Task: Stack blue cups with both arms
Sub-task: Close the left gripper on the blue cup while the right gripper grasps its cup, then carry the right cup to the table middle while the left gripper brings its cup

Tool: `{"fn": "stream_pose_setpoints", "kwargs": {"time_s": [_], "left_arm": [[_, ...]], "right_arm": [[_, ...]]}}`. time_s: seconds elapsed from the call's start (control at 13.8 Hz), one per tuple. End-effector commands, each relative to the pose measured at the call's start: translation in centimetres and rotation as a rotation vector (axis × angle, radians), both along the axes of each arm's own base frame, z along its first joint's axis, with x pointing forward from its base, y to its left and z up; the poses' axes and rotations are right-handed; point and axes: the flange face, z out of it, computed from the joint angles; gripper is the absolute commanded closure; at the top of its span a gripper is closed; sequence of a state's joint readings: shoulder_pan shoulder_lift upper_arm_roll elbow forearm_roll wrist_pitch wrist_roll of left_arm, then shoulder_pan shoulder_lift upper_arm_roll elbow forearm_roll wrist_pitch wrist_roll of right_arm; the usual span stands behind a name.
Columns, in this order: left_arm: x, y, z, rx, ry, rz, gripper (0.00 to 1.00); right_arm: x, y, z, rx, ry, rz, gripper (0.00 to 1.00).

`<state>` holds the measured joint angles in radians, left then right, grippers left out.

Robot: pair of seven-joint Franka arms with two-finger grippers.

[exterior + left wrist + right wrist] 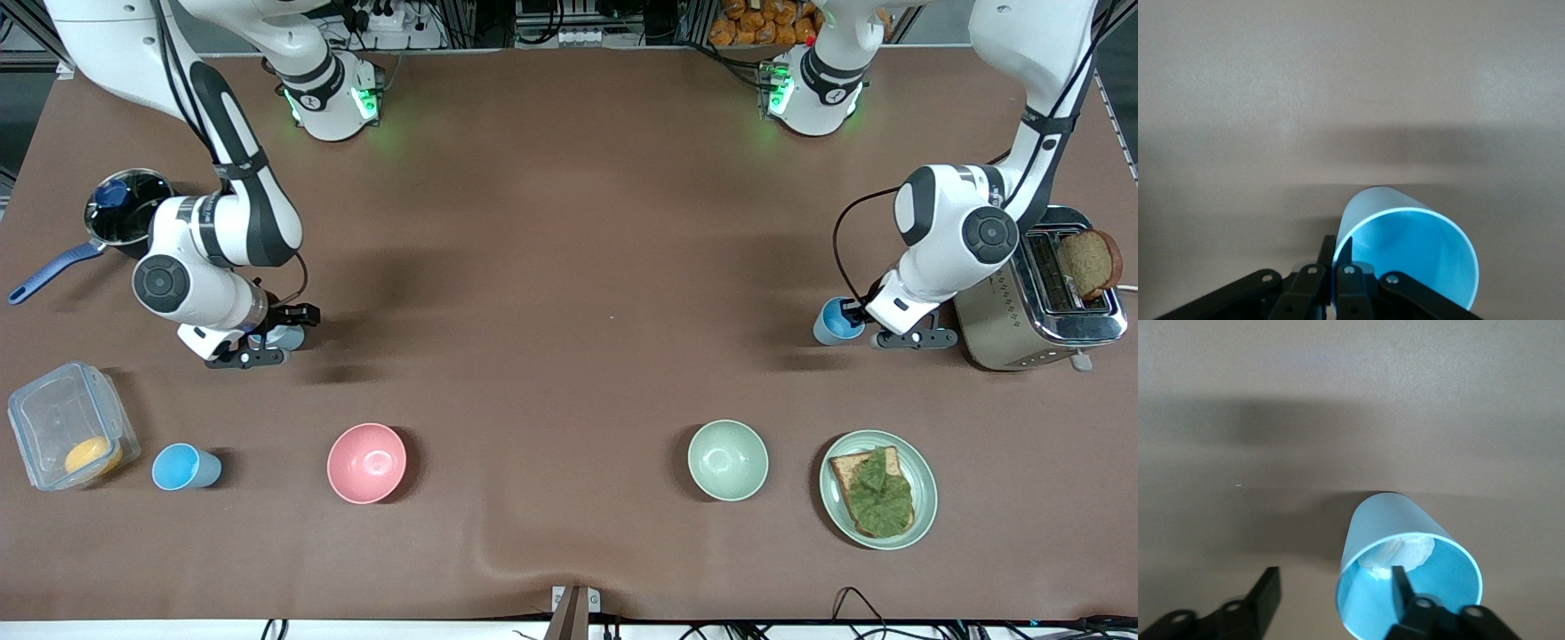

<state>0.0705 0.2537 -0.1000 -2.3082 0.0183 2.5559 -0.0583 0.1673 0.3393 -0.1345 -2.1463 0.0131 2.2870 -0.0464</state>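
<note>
Three blue cups show. One blue cup [834, 322] stands beside the toaster; my left gripper [857, 315] is shut on its rim, one finger inside and one outside, as the left wrist view [1336, 257] shows on the cup [1411, 247]. A second blue cup [289, 337] stands toward the right arm's end; my right gripper [269, 343] is open astride its wall, one finger inside [1399, 584], one outside, midway point [1333, 587]. This cup [1395, 520] has something white and crumpled at its bottom. A third blue cup [184, 467] stands nearer the front camera, beside the clear box.
A pot with a blue handle [124, 209] and a clear box [67, 427] holding something orange lie toward the right arm's end. A pink bowl [366, 462], a pale green bowl [727, 460] and a plate with toast [877, 489] stand near the front. A toaster [1040, 293] holds bread.
</note>
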Motion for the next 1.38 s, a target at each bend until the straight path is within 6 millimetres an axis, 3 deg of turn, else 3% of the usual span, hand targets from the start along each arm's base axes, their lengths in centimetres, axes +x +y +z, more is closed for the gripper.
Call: {"fn": "stream_pose_setpoints", "kwargs": {"time_s": [0.0, 0.58, 0.8, 1.09, 1.31], "left_arm": [[0.5, -0.9, 2.7, 0.005, -0.054, -0.032, 1.00], [5.1, -2.5, 12.3, 0.003, -0.055, -0.055, 1.00], [6.2, -4.0, 15.6, -0.005, -0.037, -0.053, 1.00], [7.1, -6.9, 22.4, -0.052, -0.012, -0.044, 1.00], [7.2, -7.8, 25.4, -0.071, -0.009, -0.049, 1.00]], "right_arm": [[-0.1, -0.1, 0.2, -0.008, -0.003, 0.015, 0.99], [2.0, 1.3, 3.8, -0.009, 0.058, 0.009, 1.00], [2.2, 7.5, 5.3, -0.026, 0.050, -0.043, 1.00], [0.5, 21.1, 7.9, -0.009, 0.018, -0.166, 1.00], [-1.4, 30.3, 7.9, -0.033, -0.014, -0.233, 1.00]]}}
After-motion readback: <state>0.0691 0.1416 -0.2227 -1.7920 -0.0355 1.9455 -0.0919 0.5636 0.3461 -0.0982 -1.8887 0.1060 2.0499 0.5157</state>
